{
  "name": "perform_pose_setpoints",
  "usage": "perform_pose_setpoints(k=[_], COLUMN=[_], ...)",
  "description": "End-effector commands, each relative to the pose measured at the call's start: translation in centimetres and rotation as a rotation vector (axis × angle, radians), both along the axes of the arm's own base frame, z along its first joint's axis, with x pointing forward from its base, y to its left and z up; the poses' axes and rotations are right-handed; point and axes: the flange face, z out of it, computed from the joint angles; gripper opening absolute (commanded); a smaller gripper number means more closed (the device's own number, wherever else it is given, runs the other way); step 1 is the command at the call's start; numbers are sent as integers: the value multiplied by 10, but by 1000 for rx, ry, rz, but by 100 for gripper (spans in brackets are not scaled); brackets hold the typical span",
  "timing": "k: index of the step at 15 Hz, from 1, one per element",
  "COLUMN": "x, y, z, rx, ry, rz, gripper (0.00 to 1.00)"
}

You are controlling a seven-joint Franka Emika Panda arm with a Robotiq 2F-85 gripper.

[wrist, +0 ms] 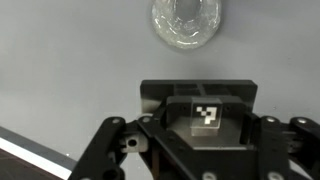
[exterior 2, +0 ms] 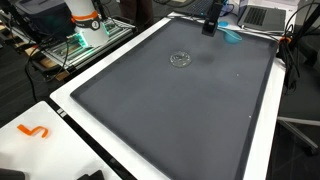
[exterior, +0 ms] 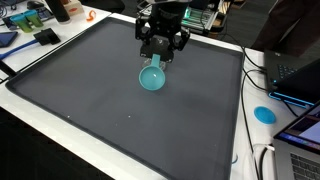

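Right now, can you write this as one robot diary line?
gripper holding teal cup | clear cup apart | dark mat

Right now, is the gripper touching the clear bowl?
Apart. In an exterior view, a stretch of bare mat lies between the gripper and the clear bowl.

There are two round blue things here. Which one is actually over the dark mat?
The teal scoop-like cup, held over the dark mat by the end effector. The brighter blue disc lies off the mat, beside its edge.
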Motion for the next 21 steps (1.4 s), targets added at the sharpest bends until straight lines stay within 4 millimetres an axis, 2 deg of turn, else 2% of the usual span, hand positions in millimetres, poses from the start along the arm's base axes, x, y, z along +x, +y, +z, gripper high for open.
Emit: perform_pose_setpoints(k=[1,11,21], x=[11,20,9], y=[-23,-83,-132], z=[3,7,-2], rx=[77,250,391], ry=[21,30,-4], rz=[-3,-3,14], gripper=[31,31,31])
